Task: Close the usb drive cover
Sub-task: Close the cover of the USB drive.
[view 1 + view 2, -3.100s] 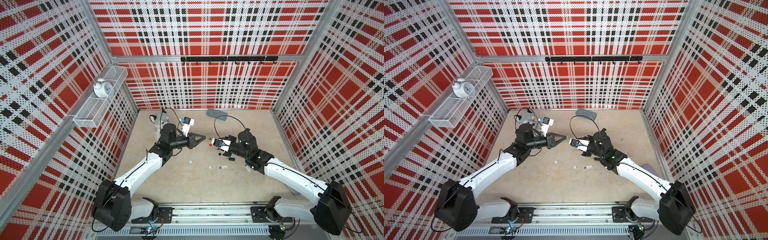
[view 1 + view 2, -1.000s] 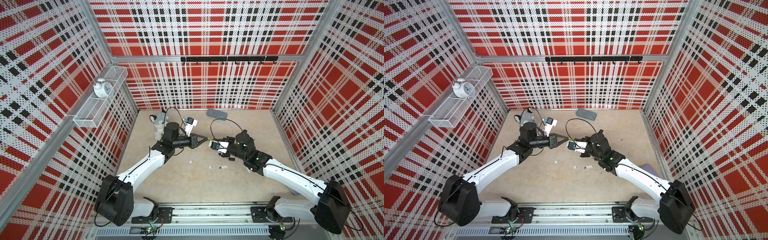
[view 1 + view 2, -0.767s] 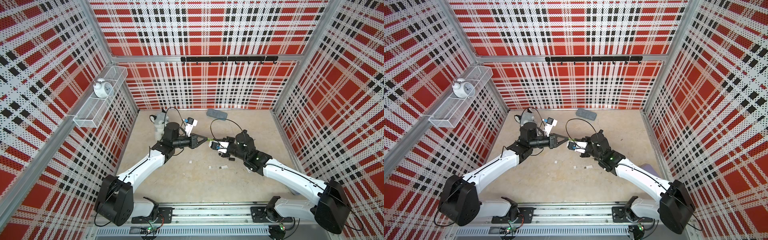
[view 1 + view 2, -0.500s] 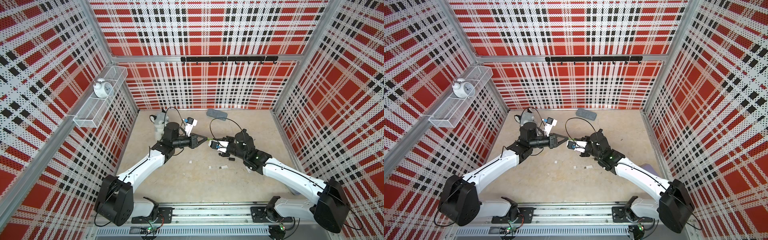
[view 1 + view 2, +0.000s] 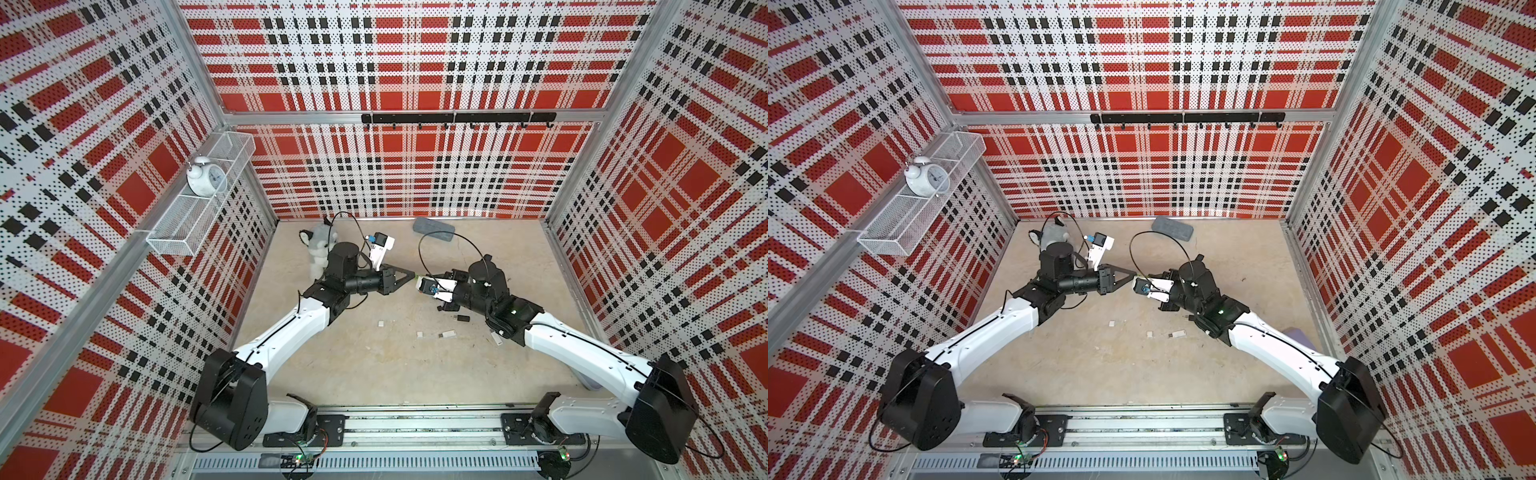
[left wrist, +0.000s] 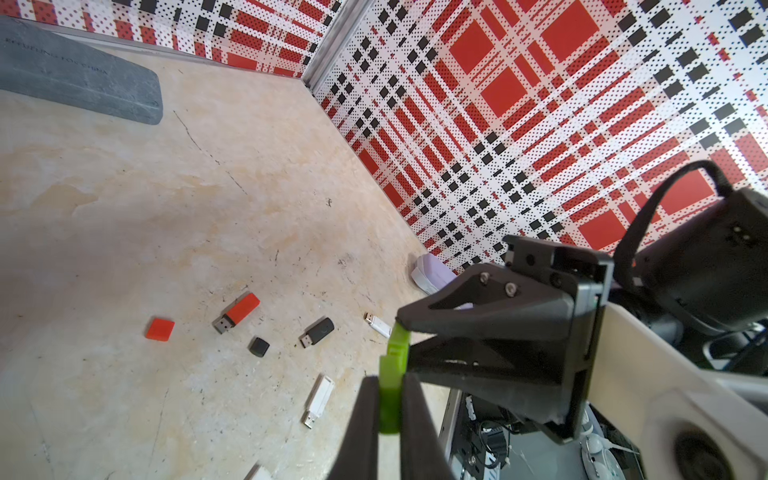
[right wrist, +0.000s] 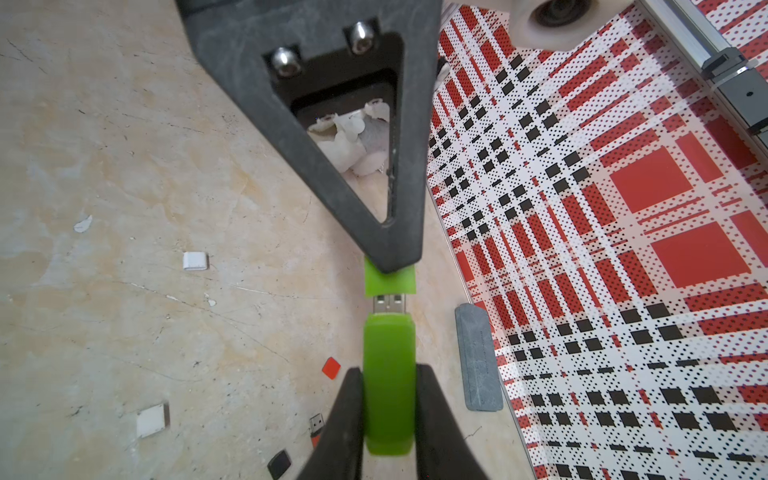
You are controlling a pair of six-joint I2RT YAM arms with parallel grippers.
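The drive point(image 7: 389, 349) is bright green with rounded edges, and its silver plug point(image 7: 389, 304) is bare. The right gripper point(image 7: 388, 370) is clamped on its body. The left gripper point(image 7: 392, 266) pinches the matching green cap point(image 7: 390, 284), whose mouth sits right at the plug's tip. Both hang over the table point(image 5: 374, 365), just toward 12 o'clock from its middle, cap on the 9 o'clock side.

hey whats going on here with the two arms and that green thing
The right gripper is shut on a green usb drive, the left gripper on its matching green cap, both held up above the table. They are lined up end to end, the cap right at the metal plug, but the plug is bare, so the cover is not on yet.
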